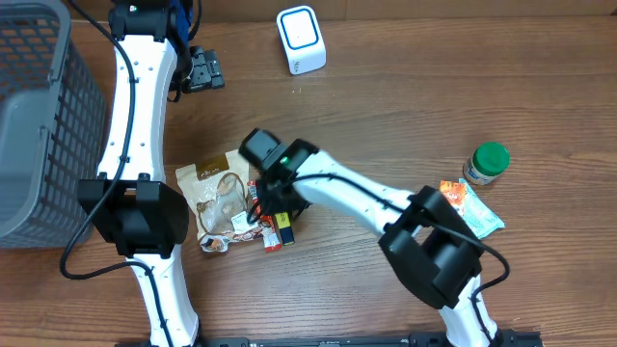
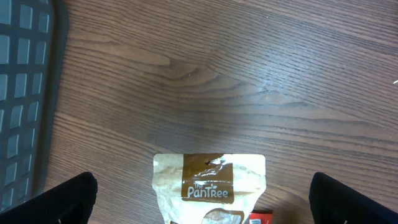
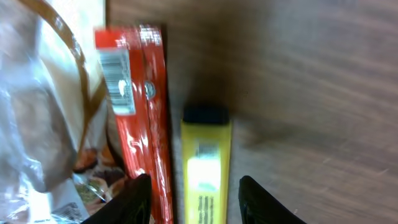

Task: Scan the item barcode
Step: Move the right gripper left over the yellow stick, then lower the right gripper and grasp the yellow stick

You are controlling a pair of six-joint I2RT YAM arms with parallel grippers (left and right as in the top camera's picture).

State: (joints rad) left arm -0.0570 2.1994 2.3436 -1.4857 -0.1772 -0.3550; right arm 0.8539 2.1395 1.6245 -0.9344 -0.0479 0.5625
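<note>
A slim yellow box (image 3: 205, 168) lies on the wood table beside a red pack (image 3: 137, 124) that shows a white barcode label. My right gripper (image 3: 196, 199) hovers low over them, open. Its fingers (image 3: 261, 202) straddle the yellow box with a gap on each side, and the left one is over the red pack. From overhead the right gripper (image 1: 275, 204) covers part of both items (image 1: 283, 227). My left gripper (image 2: 202, 199) is wide open with nothing in it, above the top of a tan Pantree snack bag (image 2: 209, 180). A white scanner (image 1: 301, 39) stands at the table's far edge.
A grey mesh basket (image 1: 39, 125) fills the left side. A green-lidded jar (image 1: 487, 162) and an orange and teal packet (image 1: 470, 207) lie at the right. The snack bag (image 1: 217, 198) lies right next to the red pack.
</note>
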